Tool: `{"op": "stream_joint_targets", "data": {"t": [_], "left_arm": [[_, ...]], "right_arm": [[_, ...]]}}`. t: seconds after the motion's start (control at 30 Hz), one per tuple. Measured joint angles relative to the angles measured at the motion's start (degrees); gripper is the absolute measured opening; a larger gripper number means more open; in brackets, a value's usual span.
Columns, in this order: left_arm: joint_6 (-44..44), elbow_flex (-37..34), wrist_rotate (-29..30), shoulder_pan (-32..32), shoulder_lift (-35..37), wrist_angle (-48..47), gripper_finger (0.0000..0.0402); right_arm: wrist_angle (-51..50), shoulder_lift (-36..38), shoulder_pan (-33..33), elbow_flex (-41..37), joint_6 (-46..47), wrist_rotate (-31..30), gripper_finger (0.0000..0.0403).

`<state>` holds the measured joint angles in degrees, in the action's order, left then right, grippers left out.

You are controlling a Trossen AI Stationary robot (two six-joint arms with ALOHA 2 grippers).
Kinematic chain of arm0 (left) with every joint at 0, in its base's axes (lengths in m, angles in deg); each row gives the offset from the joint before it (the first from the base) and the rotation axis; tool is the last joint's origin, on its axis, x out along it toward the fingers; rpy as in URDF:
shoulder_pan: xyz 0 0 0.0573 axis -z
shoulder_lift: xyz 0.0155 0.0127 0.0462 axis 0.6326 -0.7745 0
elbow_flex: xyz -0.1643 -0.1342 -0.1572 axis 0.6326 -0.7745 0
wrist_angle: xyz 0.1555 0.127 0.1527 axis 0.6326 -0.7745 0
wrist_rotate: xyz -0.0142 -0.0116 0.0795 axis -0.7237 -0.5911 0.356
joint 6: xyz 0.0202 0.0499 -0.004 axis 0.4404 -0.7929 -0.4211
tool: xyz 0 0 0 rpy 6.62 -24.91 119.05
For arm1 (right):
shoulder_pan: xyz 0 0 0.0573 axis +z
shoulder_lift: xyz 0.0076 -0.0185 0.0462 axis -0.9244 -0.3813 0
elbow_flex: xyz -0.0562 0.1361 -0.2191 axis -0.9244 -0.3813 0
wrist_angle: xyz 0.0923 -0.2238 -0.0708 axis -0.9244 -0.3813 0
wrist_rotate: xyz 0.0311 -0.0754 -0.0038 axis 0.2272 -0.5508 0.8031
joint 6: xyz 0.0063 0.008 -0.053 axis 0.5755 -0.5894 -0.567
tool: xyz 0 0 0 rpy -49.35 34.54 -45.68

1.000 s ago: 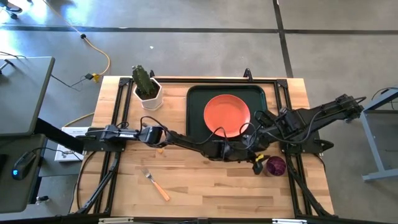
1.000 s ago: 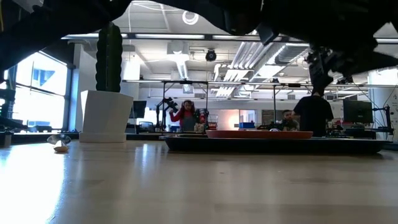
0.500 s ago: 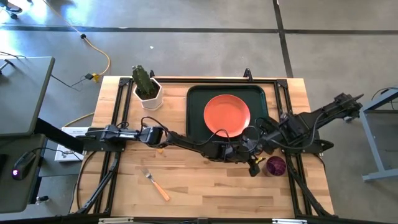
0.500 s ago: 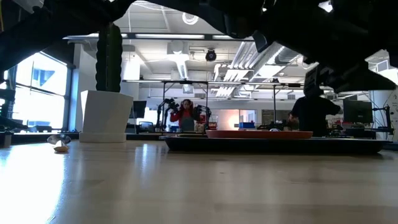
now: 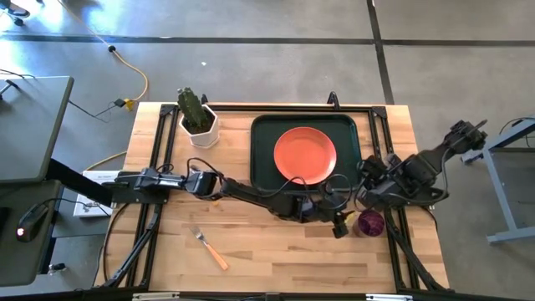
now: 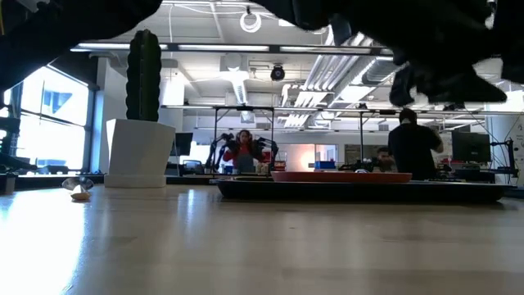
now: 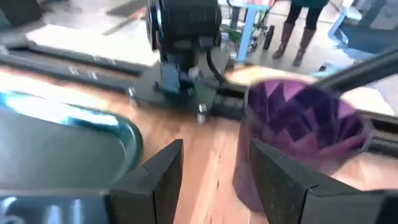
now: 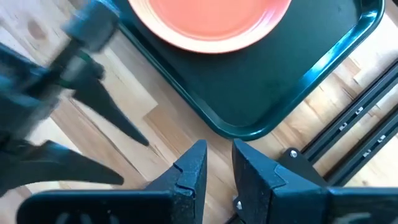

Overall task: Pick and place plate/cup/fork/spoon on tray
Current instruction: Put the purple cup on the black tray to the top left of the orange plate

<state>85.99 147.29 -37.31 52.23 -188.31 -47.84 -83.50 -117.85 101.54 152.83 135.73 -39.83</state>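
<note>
The purple cup [image 5: 370, 222] stands on the bare wood just off the green tray's [image 5: 262, 138] near right corner. The left gripper [image 5: 338, 223] sits beside it, fingers apart, seemingly holding nothing. The orange-red plate [image 5: 305, 155] lies on the tray. The right gripper [image 8: 216, 165] hovers nearby, fingers slightly parted, empty.

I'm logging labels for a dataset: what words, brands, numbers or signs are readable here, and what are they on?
None can be read.
Left pincer: pale marks on its body, cut off at the left wrist view's edge, illegible.
Plate, cup, tray, fork: no print visible.
Room screens in the low view: too small.
</note>
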Motion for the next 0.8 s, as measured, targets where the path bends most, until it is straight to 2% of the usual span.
{"op": "stream_joint_targets", "data": {"t": [0.2, 0.47, 0.63, 0.8], "left_arm": [[-5.8, 0.2, 5.6, 0.7, 5.7, -5.5, 0.0141], [-4.4, -0.5, 6.6, 0.9, 6.6, -11.8, 0.012], [-7.7, -4.4, 11.3, 2.5, 8.2, -10.4, 0.0114], [-8.5, -13.4, 16.5, 3.5, 16.6, -6.9, 0.011]], "right_arm": [[0.0, 0.2, 1.9, 0.0, 1.0, -0.9, 0.0066], [0.0, 0.2, 3.1, 0.0, 1.0, -2.7, 0.0066], [0.0, 0.2, 4.5, 0.0, 1.1, -2.9, 0.0066], [0.0, 0.2, 6.3, 0.0, 2.6, -4.1, 0.0066]]}}
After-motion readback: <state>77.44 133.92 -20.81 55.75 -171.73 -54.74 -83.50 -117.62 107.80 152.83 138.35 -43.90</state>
